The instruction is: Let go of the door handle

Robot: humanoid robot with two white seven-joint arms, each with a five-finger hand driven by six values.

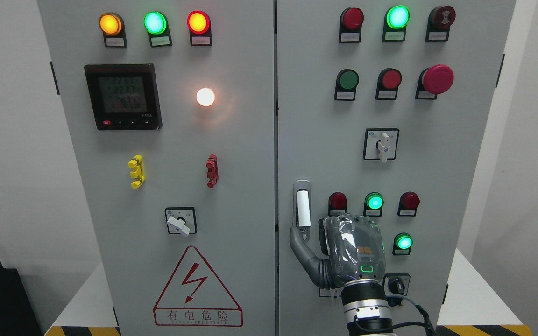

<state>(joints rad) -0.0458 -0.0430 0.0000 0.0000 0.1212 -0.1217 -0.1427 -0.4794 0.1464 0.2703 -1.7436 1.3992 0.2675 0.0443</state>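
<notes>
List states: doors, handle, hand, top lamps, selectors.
Cabinet doors: shut.
Door handle: pulled out of its recess, thumb tip at its lower end.
Right hand: at the handle, no clear grasp.
Upper-left lamps: all three lit.
Left selector: turned off vertical.
Right selector: pointing down.

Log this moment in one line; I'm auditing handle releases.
right hand: thumb at door handle base, grasp unclear | right door: shut | left hand: unseen

Right robot hand raised, back facing the camera

The right robot hand rises from the bottom edge, wrist upright, thumb stretched up and leftward; its other fingers are hidden behind the palm.
</notes>
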